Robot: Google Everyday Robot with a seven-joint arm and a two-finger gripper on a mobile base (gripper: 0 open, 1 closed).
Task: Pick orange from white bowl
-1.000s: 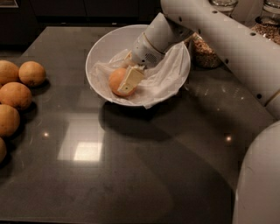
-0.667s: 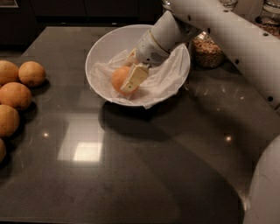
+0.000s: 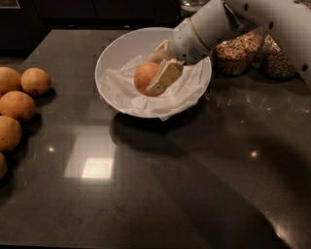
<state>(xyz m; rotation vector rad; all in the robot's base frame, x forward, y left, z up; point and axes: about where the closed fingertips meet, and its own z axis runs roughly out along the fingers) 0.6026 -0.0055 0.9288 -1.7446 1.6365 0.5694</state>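
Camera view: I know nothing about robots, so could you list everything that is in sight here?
round deep-orange fruit: one, deep orange, inside the bowl, gripped by the hand
wide white bowl: one, white, back middle of the counter
crumpled white tissue: one, white, lining the bowl and spilling over its front rim
paler yellow-orange fruits: five, yellowish orange, along the counter's left edge
glass jars of grain: two, clear with brown grain, right of the bowl
dark glossy counter: one, dark grey, under everything
robot arm: one, white, reaching in from the upper right
hand: one, cream, in the bowl, closed on the fruit
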